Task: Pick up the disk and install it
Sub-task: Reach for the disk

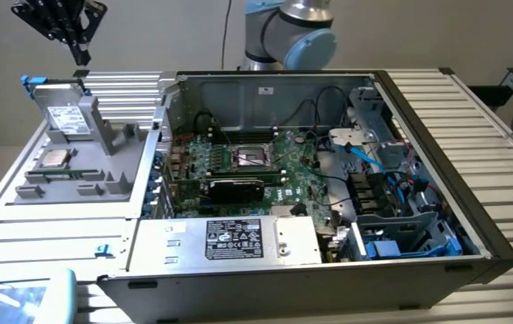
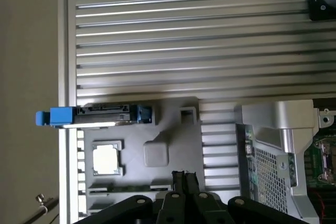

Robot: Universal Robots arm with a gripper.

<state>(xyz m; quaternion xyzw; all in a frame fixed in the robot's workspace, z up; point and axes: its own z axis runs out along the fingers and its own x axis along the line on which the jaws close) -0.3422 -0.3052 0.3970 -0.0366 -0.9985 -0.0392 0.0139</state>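
Observation:
The disk [image 1: 65,120] stands on edge in a grey holder [image 1: 103,145] at the exterior view's left. It is silver with a white barcode label, and its blue carrier frame [image 1: 30,82] shows at the upper end. In the wrist view I see the disk [image 2: 100,114] edge-on, blue at both ends. My black gripper [image 1: 80,59] hangs well above the holder, shut and holding nothing. In the wrist view its fingers [image 2: 178,178] are pressed together over the holder [image 2: 157,153], apart from the disk.
A small square CPU chip [image 1: 55,159] [image 2: 106,159] lies in the holder beside the disk. The open computer case [image 1: 194,81] fills the middle, with motherboard [image 1: 256,158], cables, blue-trimmed drive bays [image 1: 401,229] and a silver power supply [image 1: 238,239]. All of it rests on a ribbed aluminium table [image 1: 499,135].

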